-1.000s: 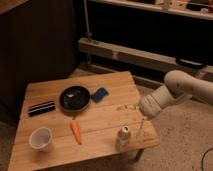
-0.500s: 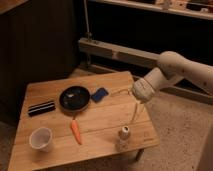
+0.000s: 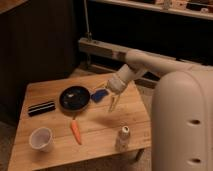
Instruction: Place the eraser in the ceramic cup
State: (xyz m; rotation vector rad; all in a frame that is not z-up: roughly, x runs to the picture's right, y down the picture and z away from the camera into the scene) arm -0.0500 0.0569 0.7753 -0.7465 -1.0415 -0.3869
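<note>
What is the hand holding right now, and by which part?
Nothing. The hand hangs open over the wooden table, beside the flat blue piece; the long black striped eraser lies untouched beside the round black pan.

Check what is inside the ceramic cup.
Nothing shows inside the ceramic cup, though its near wall hides some of the bottom. The eraser lies on the table; the open pincer hangs beside the blue piece.

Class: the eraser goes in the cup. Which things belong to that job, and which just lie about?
Job: eraser, cup, gripper (open, over the table, beside the blue piece).
Lying about: pan, blue piece, carrot, can.
</note>
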